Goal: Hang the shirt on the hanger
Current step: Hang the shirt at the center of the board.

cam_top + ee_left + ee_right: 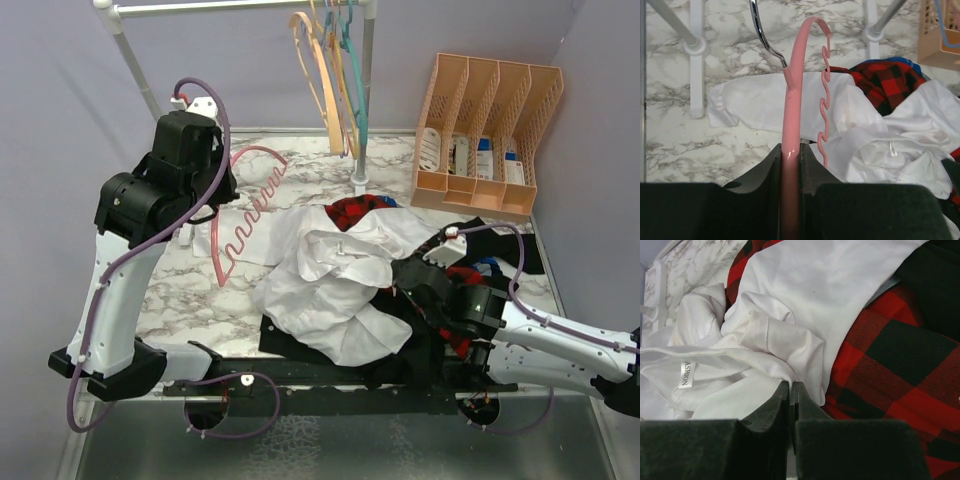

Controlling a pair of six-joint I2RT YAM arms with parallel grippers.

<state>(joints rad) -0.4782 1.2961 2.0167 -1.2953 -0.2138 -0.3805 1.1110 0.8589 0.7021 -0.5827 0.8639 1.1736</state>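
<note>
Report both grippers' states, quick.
Left gripper: closed on the pink hanger.
Right gripper: closed, apparently pinching the white shirt.

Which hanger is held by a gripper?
The pink hanger, thin with wavy arms, clamped in the left gripper; the peach hanger and teal hanger hang on the rail.

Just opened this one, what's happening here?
The left pincer is clamped on the pink hanger, holding it over the marble table. The right pincer is closed at an edge of the crumpled white shirt, apparently pinching it, atop a red plaid shirt. The shirt is not yet on the hanger.
</note>
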